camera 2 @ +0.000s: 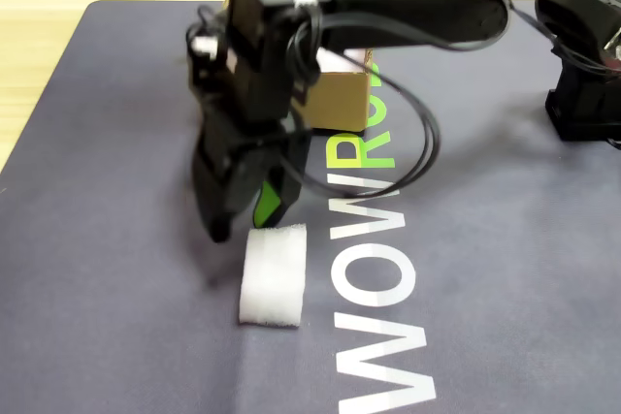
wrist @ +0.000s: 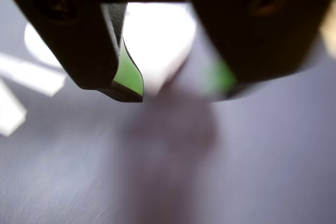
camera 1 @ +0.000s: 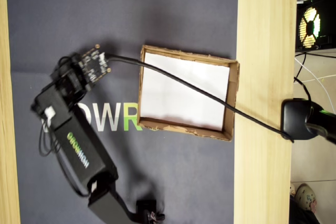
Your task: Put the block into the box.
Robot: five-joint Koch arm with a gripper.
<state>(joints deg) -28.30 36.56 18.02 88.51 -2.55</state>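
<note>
Nothing is yet delivered: the block (camera 2: 274,275) lies on the grey mat, well apart from the box (camera 1: 231,103). The claw (camera 2: 250,225), jaws spread and empty, is poised just above the block.

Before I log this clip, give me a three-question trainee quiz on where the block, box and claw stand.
1. True or false: the block already lies inside the box.
2. In the fixed view, the claw is: A) directly above the block, jaws apart; B) inside the box; C) off the mat.
3. What lines the box floor in the overhead view?

Key: 1 false, it sits on the mat. 2 A. 3 a white sheet.
</note>
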